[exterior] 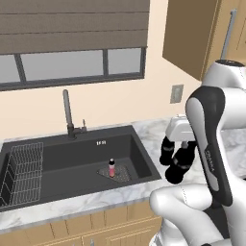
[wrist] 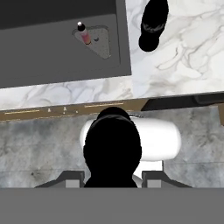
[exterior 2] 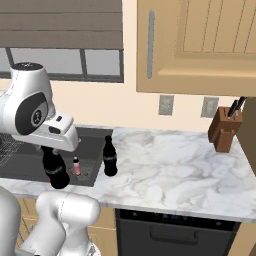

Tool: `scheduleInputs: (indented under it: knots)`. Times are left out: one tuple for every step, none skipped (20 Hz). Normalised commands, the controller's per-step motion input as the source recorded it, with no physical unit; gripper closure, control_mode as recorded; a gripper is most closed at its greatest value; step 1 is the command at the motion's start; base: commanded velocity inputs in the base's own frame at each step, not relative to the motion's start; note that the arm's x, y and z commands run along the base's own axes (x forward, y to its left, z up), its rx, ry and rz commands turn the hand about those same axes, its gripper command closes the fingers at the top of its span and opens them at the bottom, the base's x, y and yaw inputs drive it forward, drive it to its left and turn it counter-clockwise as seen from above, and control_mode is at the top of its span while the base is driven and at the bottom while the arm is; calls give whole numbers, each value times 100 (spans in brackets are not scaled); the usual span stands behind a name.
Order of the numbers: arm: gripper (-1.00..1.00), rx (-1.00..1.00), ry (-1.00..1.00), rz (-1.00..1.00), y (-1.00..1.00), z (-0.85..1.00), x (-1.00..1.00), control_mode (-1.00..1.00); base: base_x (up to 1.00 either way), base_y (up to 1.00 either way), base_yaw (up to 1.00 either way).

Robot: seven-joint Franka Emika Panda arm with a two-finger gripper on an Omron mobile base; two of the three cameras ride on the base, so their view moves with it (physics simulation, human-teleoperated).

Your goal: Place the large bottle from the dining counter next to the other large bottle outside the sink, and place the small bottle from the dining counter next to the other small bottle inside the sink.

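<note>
Nearest, two-finger gripper (wrist: 112,175) clamped on tall black cola-shaped bottle (wrist: 112,144), likely rigid, smooth, top-heavy; best held at waist. Beyond, matching black bottle (exterior 2: 109,156) beside dark grey sink (exterior: 72,158); tiny pink-red bottle (exterior: 112,168) inside.

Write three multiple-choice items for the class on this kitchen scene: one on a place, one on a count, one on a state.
1. Where does the small pink-red bottle stand?
A. on the drain mat in the sink
B. on the wire rack
C. beside the knife block

2. How many large black bottles are there?
A. one
B. two
C. three

3. What are the fingers doing?
A. standing open, empty
B. shut on a large bottle
C. shut on a small bottle

Answers:
1 A: it stands upright on the mat in the basin.
2 B: one held, the other large bottle on the counter beside the sink.
3 B: the hand view shows the black bottle between them.
</note>
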Motion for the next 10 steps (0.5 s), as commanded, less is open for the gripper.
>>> scheduleInputs:
  knots:
    - [100, 0, 0, 0, 0, 0, 0, 100, 0, 0, 0]
    - [100, 0, 0, 0, 0, 0, 0, 100, 0, 0, 0]
    - [100, 0, 0, 0, 0, 0, 0, 100, 0, 0, 0]
    - [100, 0, 0, 0, 0, 0, 0, 100, 0, 0, 0]
    - [100, 0, 0, 0, 0, 0, 0, 100, 0, 0, 0]
    - [100, 0, 0, 0, 0, 0, 0, 100, 0, 0, 0]
    - [100, 0, 0, 0, 0, 0, 0, 100, 0, 0, 0]
    - [100, 0, 0, 0, 0, 0, 0, -100, 0, 0, 0]
    - [100, 0, 0, 0, 1, -4, 2, -100, 0, 0, 0]
    - [100, 0, 1, 0, 0, -10, 6, -100, 0, 0, 0]
